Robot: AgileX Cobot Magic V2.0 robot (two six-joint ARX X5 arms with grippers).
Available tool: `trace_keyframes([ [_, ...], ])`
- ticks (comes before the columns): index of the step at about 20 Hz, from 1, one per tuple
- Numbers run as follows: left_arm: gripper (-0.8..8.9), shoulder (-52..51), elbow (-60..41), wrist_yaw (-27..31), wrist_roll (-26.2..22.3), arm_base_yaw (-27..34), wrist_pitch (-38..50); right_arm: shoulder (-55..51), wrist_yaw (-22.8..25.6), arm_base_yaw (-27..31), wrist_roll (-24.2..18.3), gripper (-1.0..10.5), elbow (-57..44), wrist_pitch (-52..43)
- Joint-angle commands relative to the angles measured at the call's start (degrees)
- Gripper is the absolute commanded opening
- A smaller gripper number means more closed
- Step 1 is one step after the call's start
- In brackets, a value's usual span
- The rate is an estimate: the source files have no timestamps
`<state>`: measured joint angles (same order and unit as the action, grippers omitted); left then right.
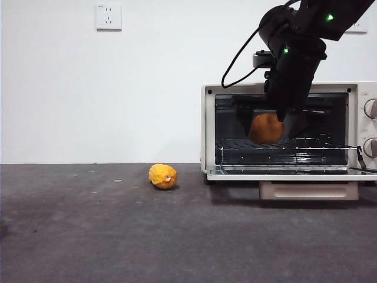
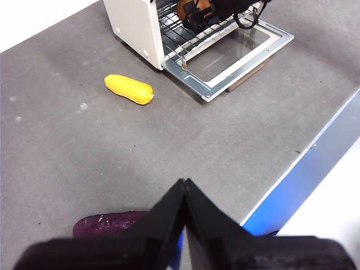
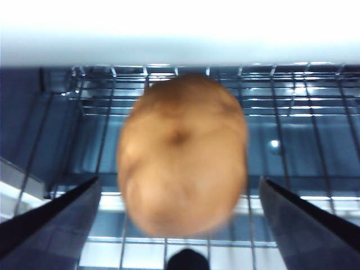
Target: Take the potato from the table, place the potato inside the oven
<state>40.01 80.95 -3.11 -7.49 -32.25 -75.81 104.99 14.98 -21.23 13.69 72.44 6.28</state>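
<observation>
The orange-brown potato [image 1: 266, 128] is inside the open cream-white oven [image 1: 207, 118], just over the wire rack [image 1: 277, 147]. My right gripper [image 1: 263, 115] reaches into the oven mouth from above. In the right wrist view the potato [image 3: 183, 154] looks blurred, and it lies between the open jaws of the right gripper [image 3: 179, 180] with a gap on each side. My left gripper [image 2: 184, 188] is shut and empty, and it hangs over the near part of the table [image 2: 112, 140], far from the oven [image 2: 132, 22].
A bumpy yellow fruit [image 1: 163, 176] lies on the table [image 1: 177, 236] left of the oven. The oven door [image 1: 294, 174] is folded down flat. A purple vegetable [image 2: 107, 224] lies near the left gripper. The table edge [image 2: 298, 169] runs close by.
</observation>
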Motion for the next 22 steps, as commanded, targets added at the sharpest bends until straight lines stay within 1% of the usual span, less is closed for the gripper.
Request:
trace_keyframes([
  [1,-0.05,0.2,-0.3,0.2,-0.6,0.0,0.3,-0.8,0.0,-0.2,-0.3,4.8,0.2,2.2],
  [4,-0.06,1.0,-0.3,0.2,-0.6,0.0,0.3,-4.2,0.6,-0.9,-0.3,4.8,0.2,9.0],
  [6,-0.05,2.3,-0.3,0.2,-0.6,0.0,0.3,-7.4,3.1,-1.6,-1.8,4.8,0.2,12.4],
  [10,-0.05,7.3,-0.3,0.2,-0.6,0.0,0.5,-15.9,3.6,-3.7,-5.3,4.8,0.2,21.6],
  [11,-0.05,9.2,-0.3,0.2,-0.6,0.0,1.2,-18.3,4.6,-4.5,-5.8,4.8,0.2,24.3],
  [15,-0.05,18.6,-0.3,-0.9,1.2,0.0,8.5,-30.4,13.5,-9.5,-8.4,4.8,0.2,32.9],
  [17,-0.06,23.9,-0.3,-4.4,2.1,0.0,11.2,-36.6,16.7,-11.7,-8.4,4.8,0.2,36.5],
  [18,-0.06,26.9,-0.3,-7.3,2.1,0.1,12.7,-40.3,17.7,-12.7,-8.4,4.8,0.2,38.7],
  [22,-0.06,35.0,-0.3,-15.7,3.4,0.7,17.9,-49.5,19.8,-14.1,-8.0,4.7,0.2,44.4],
])
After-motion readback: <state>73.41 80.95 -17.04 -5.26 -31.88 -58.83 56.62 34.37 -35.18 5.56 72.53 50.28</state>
